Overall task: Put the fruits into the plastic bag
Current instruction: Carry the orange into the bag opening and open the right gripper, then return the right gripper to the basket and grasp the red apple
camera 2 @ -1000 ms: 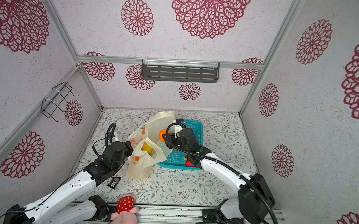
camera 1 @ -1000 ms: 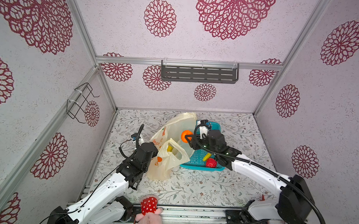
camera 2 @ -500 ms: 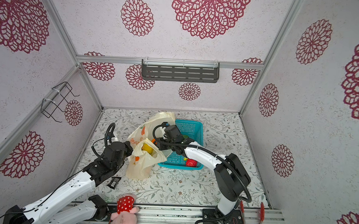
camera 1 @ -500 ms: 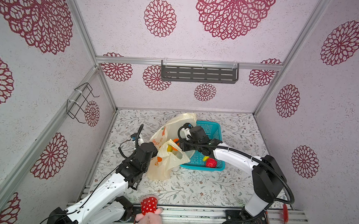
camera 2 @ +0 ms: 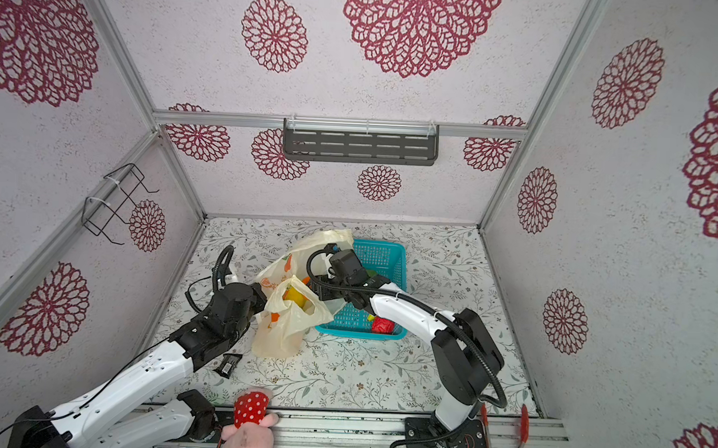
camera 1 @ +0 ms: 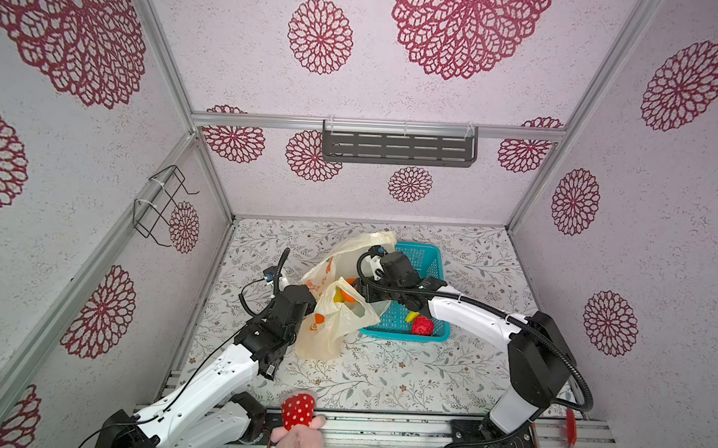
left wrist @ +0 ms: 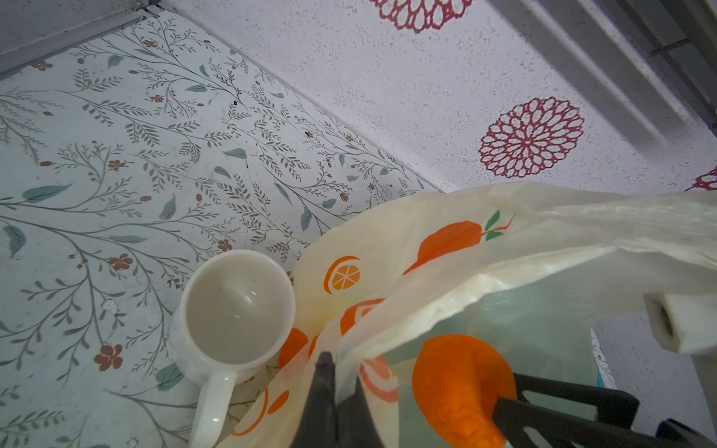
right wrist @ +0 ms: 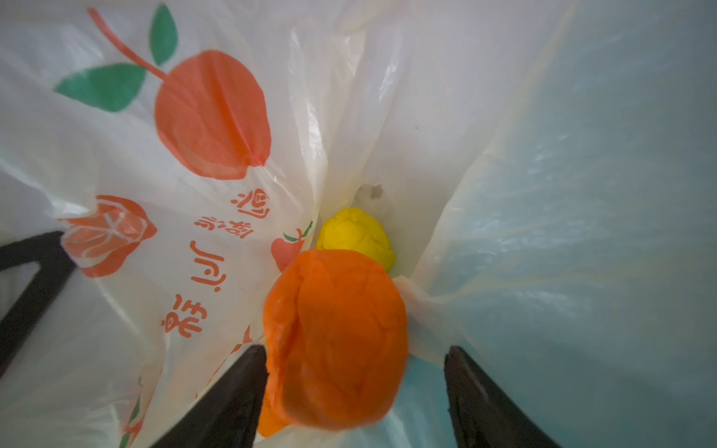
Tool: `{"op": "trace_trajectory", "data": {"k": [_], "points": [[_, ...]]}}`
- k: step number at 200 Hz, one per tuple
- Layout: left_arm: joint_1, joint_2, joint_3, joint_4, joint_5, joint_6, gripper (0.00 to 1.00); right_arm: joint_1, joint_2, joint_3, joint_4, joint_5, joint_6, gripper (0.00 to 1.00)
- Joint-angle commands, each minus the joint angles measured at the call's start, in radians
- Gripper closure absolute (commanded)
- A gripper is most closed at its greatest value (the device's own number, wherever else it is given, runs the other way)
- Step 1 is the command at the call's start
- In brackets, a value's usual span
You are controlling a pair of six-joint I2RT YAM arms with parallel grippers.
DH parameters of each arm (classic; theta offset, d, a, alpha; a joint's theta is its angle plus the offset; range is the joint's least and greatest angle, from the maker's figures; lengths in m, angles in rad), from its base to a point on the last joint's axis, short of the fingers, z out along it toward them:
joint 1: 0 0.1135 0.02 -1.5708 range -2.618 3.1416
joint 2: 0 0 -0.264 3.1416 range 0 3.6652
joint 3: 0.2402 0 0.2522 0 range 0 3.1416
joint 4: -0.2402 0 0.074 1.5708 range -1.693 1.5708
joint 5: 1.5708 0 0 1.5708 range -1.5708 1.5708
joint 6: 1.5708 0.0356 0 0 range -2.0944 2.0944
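The left gripper (left wrist: 329,362) has its jaws pressed together on the rim of the plastic bag (camera 1: 323,336), holding one side of the mouth up above the table (camera 1: 384,380). The right gripper (right wrist: 355,351) reaches across into that mouth with its jaws apart. The orange (right wrist: 333,310) sits between them, against one jaw and clear of the other (so it looks let go rather than gripped). Just beyond it, deeper in the bag, lies the yellow round fruit (right wrist: 355,236).

Both of those count as in the bag. What remains in view is in the teal basket (camera 1: 427,253), which touches the bag on its right. A red bumpy fruit (camera 1: 423,325) and a banana (camera 1: 411,316) lie at the basket's near end, partly under the right forearm.

The next pick probably turns on that. The fruits lie to the near right of the open jaws, close to the right arm and well away from the left. The right arm should back out of the bag and swing toward the near basket wall. The banana's long axis is too hidden to judge.
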Motion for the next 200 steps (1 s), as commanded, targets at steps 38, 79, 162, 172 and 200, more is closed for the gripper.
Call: {"op": "trace_trajectory", "data": {"k": [38,79,162,172,200], "points": [[-0.008,0.001,0.019,-0.007,-0.019,-0.001,1.0,0.0,-0.16,-0.035,0.122,0.031,-0.041,0.22],[-0.008,-0.005,0.012,-0.006,-0.017,-0.009,1.0,-0.004,-0.281,-0.119,0.182,0.209,-0.019,0.22],[-0.007,-0.01,-0.001,0.002,-0.027,-0.012,1.0,-0.126,-0.501,-0.322,-0.011,0.613,0.198,0.22],[-0.007,-0.007,-0.001,0.003,-0.024,-0.012,1.0,-0.159,-0.463,-0.301,-0.093,0.547,0.214,0.22],[-0.009,-0.005,0.001,0.004,-0.023,-0.01,1.0,-0.176,-0.332,-0.219,-0.312,0.467,0.167,0.22]]}}
